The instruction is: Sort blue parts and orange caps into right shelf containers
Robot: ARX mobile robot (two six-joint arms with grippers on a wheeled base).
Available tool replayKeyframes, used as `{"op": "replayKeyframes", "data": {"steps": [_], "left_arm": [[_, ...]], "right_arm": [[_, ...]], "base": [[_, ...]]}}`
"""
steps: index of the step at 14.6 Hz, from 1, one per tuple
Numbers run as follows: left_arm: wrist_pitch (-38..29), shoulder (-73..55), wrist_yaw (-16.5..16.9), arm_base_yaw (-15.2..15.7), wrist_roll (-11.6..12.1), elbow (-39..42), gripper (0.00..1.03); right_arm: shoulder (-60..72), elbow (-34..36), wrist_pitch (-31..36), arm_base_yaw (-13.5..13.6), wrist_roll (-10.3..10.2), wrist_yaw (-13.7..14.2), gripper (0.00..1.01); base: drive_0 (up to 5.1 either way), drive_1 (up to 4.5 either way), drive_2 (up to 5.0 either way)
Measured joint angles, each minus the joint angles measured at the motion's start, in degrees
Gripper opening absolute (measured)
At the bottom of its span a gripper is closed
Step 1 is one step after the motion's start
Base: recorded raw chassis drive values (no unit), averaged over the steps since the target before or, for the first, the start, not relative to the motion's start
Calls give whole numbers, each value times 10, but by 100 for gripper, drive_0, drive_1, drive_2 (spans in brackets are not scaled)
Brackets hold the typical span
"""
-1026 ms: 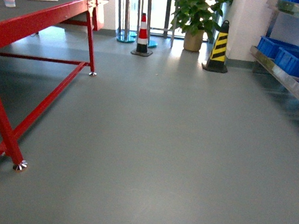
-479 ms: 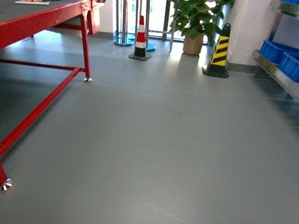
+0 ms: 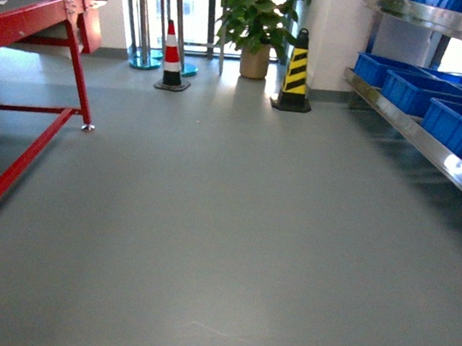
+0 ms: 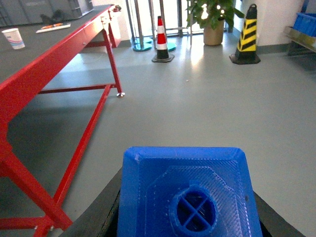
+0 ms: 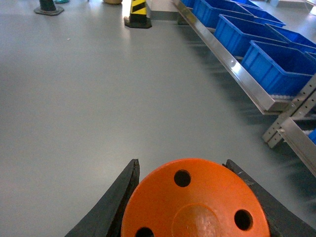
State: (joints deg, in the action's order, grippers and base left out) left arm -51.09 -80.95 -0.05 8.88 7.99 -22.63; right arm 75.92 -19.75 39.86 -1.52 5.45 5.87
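The left gripper [image 4: 190, 217] is clamped on a blue part [image 4: 190, 192] at bottom centre, the right gripper [image 5: 192, 207] on an orange cap [image 5: 195, 200], with blue crates [image 5: 276, 61] on the shelf [image 5: 232, 69] upper right.

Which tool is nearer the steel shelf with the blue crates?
Right. The right tool, shut on the orange cap, has the shelf close alongside; the left tool, holding the blue part, faces the red table.

Both pincers [image 4: 187, 217] [image 5: 192, 207] clamped, loaded.
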Motion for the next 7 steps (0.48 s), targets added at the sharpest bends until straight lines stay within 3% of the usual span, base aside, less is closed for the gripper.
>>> {"op": "replayKeyframes", "data": {"steps": [7], "left_arm": [[2, 0, 0, 0, 0, 0, 45]], "right_arm": [[0, 0, 0, 0, 0, 0, 44]], "base": [[-160, -160, -160]]}}
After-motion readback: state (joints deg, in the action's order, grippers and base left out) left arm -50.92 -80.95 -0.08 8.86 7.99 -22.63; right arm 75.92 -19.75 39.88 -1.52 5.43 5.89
